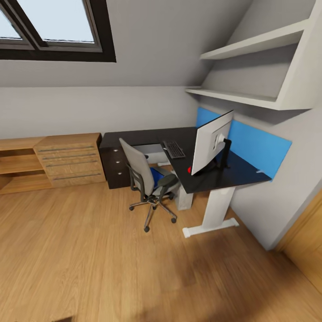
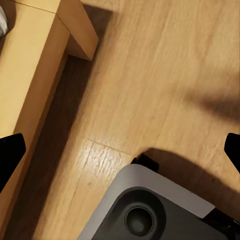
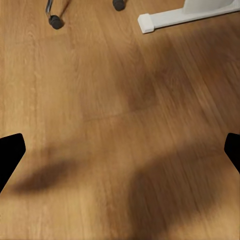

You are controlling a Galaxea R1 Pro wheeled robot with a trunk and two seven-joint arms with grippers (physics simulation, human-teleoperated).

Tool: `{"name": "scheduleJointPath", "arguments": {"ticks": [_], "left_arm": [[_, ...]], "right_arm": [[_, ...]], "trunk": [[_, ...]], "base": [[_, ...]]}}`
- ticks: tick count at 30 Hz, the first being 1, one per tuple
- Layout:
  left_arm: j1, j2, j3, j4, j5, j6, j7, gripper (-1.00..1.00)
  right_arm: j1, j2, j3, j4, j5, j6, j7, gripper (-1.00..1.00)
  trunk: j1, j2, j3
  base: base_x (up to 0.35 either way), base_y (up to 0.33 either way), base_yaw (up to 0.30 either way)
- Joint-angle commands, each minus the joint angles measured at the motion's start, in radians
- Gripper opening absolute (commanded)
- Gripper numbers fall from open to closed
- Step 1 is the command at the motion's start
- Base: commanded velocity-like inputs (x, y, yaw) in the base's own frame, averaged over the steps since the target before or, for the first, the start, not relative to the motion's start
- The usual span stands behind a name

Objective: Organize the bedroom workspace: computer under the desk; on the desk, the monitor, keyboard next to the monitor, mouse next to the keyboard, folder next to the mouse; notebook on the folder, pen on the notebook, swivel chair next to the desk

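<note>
Desk: I see it in the corner, monitor and keyboard on top.
Swivel chair: pulled up to the desk, blue folder on its seat.
Left gripper: fingers wide apart, holding nothing, above floor.
Right gripper: likewise spread, nothing between.

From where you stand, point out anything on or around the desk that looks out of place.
A blue folder lies on the chair's seat.
</note>
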Motion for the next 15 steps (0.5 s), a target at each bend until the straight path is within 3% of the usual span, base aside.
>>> {"name": "scheduleJointPath", "arguments": {"ticks": [1,15], "left_arm": [[-0.001,-0.001,0.007,0.000,-0.007,-0.002,0.001,1.00],[0.000,-0.003,0.006,0.000,-0.011,-0.002,0.001,1.00]], "right_arm": [[-0.001,0.000,0.009,0.001,-0.006,-0.002,-0.005,1.00],[0.000,0.001,0.009,0.001,-0.006,-0.002,-0.008,1.00]], "trunk": [[0.004,-0.008,-0.004],[0.058,-0.106,-0.049]], "base": [[0.000,0.000,0.122],[0.000,0.000,0.240]]}}
